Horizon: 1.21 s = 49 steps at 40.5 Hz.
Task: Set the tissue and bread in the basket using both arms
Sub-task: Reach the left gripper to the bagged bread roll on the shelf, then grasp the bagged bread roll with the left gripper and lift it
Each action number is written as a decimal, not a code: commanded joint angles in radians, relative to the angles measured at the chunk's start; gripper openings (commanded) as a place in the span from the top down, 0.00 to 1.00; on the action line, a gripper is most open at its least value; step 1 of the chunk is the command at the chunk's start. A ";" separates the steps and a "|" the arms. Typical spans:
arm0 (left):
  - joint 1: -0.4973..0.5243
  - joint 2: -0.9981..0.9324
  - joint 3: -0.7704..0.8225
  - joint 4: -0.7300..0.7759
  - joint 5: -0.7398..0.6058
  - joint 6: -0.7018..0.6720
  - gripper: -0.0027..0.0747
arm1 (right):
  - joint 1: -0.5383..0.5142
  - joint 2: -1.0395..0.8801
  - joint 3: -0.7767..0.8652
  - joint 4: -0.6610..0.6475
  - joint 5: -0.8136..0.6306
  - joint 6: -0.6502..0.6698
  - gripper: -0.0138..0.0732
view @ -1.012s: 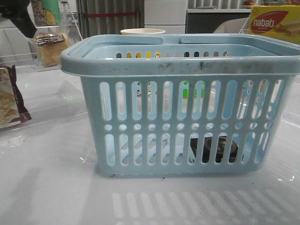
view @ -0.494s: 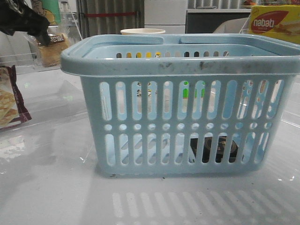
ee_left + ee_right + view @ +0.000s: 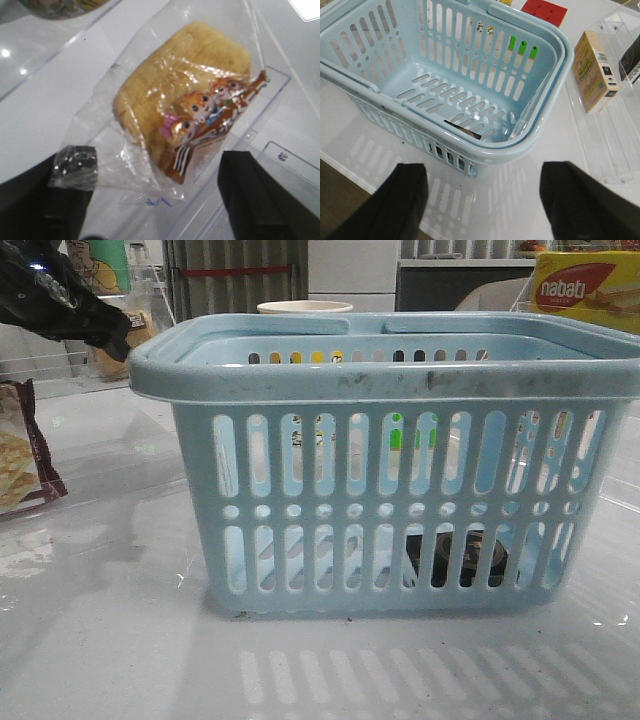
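Left claw (image 3: pixel 150 175) spread, poised over bread (image 3: pixel 175 95)

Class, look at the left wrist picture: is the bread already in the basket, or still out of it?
Out. The bread lies wrapped on a clear tray, between the open left hand fingers.

A glossy pale grey worktop (image 3: pixel 110 640) fills the lower frame, catching soft light. Behind, upper centre, stand grey vertical slats (image 3: pixel 235 275) and white cabinets (image 3: pixel 350 268).

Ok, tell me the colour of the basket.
Pale blue; the basket shows best in the right wrist view.
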 commanded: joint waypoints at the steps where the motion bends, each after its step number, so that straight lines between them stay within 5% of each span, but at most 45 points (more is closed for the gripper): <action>1: -0.002 -0.056 -0.034 0.003 -0.089 -0.002 0.41 | 0.001 -0.002 -0.024 0.007 -0.061 -0.008 0.19; 13: -0.002 -0.056 -0.034 0.003 -0.090 -0.002 0.69 | 0.001 -0.002 -0.024 0.007 -0.061 -0.008 0.19; 24: -0.002 -0.110 -0.034 0.003 -0.067 -0.002 0.84 | 0.001 -0.002 -0.024 0.007 -0.061 -0.008 0.19; 39: -0.084 -0.361 -0.034 -0.029 -0.033 -0.002 0.85 | 0.001 -0.002 -0.024 0.007 -0.061 -0.008 0.19; 49: -0.244 -0.543 -0.034 -0.033 0.199 -0.002 0.85 | 0.001 -0.002 -0.024 0.007 -0.061 -0.008 0.19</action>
